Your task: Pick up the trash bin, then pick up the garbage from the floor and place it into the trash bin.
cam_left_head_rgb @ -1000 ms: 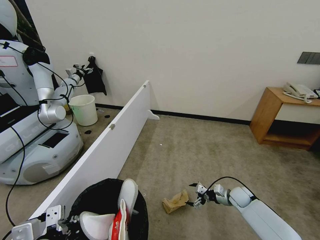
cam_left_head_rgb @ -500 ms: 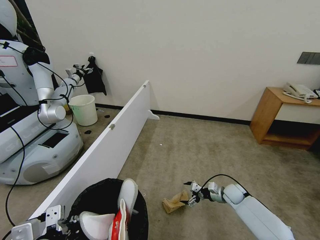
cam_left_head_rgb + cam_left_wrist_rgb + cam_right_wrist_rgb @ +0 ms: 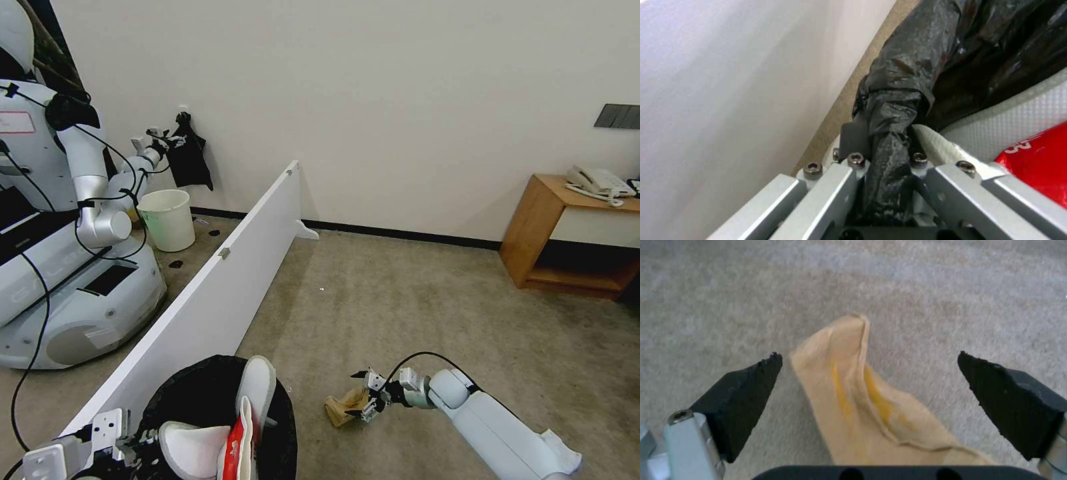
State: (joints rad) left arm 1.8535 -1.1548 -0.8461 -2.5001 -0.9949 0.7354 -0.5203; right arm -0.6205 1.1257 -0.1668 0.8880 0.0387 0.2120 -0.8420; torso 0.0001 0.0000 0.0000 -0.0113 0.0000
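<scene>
Spread wide, the jaws of the right gripper (image 3: 365,397) are set on either side of the brown paper scrap (image 3: 347,404) on the carpet (image 3: 427,313), at about 5 o'clock in the head view; neither of its black fingertips (image 3: 744,396) is seen touching the paper in the right wrist view. Clenched jaws are shown for the left gripper (image 3: 882,160), clamped on the bag-covered rim of the trash bin (image 3: 200,393) at about 7 o'clock. Of writing, only part of a white figure resembling "3" can be made out on the red-white packet (image 3: 1038,163) in the left wrist view; it cannot be read further. A white partition board (image 3: 220,293) runs from 7 toward 11 o'clock beside the bin, with a second robot (image 3: 63,220) and a cream-white bucket (image 3: 167,219) beyond it. A wooden side table (image 3: 567,233) bearing a telephone (image 3: 597,181) stands at 3 o'clock. Two white slippers (image 3: 257,390) and the packet stick up out of the bin. A yellow streak on the scrap is shown by the right wrist view.
</scene>
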